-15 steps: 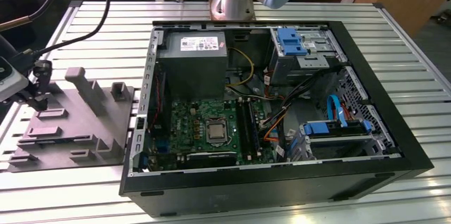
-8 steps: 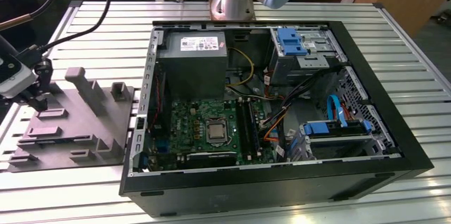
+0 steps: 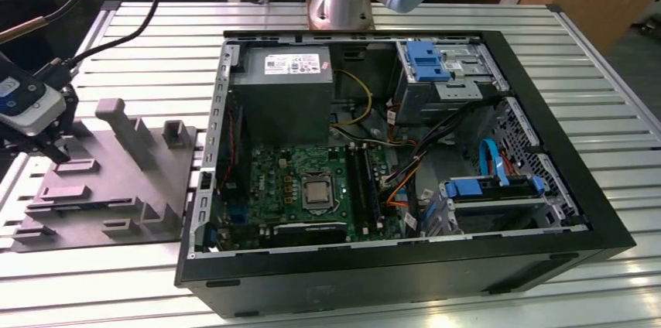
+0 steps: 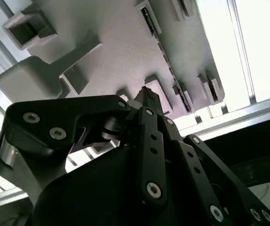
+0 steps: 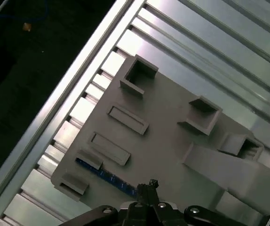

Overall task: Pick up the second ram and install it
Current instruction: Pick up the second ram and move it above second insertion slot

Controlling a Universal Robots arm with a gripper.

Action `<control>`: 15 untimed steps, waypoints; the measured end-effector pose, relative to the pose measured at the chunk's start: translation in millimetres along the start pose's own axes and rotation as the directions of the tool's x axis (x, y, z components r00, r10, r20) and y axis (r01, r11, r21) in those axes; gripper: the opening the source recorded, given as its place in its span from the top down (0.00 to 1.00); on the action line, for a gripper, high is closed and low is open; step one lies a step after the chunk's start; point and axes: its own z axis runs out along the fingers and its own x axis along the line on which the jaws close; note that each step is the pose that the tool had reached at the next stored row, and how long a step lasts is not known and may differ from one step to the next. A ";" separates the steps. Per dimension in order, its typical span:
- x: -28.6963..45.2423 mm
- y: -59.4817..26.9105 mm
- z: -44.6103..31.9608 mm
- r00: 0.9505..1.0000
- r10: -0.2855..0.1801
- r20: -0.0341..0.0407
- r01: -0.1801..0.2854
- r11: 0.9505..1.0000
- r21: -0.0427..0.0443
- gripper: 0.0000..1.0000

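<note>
The second ram [image 5: 103, 174] is a thin strip with bluish chips. It lies in a holder at the edge of the grey fixture plate [image 5: 172, 108] in the first wrist view. My gripper [image 5: 150, 184] hovers beside the middle of the strip, fingertips [image 4: 146, 94] pressed together with nothing between them. In the exterior view the gripper [image 3: 54, 150] hangs over the fixture plate [image 3: 114, 189] at the far left. The green motherboard [image 3: 299, 185] with its black memory slots [image 3: 358, 179] lies inside the open computer case [image 3: 403, 266], well to the right of the gripper.
Tall grey posts [image 3: 132, 131] rise from the fixture plate between gripper and case. The case wall [image 3: 207, 181] stands at the plate's right side. Inside the case are a grey power-supply box [image 3: 284, 92], drive bays with blue clips [image 3: 429, 61] and loose cables [image 3: 413, 158]. The table edge [image 3: 21, 165] is near.
</note>
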 end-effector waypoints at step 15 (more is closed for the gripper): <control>0.2 -0.2 4.5 0.963 -0.268 -0.010 0.268 0.963 -0.016 0.90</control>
